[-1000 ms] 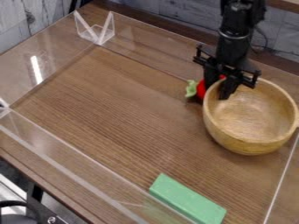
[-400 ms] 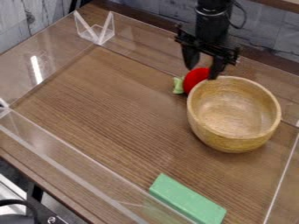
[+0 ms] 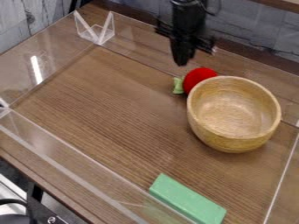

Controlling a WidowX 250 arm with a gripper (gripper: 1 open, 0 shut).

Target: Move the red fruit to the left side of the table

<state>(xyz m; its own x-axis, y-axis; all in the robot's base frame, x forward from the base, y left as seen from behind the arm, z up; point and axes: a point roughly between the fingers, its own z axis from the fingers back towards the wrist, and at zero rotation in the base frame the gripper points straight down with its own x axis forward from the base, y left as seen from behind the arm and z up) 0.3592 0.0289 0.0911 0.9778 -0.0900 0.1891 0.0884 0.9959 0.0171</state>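
Jaws together and nothing in them, the gripper needs to open and grasp the strawberry!

The fruit is bright red, its leafy cap pale green. Plain light tan colours the bowl. The block is a flat, even sea green. Streaky wood grain patterns the mid-brown surface. The wire shape is white. Black covers the gripper, with grey in places. Dark grey shows on the ribbed backdrop.
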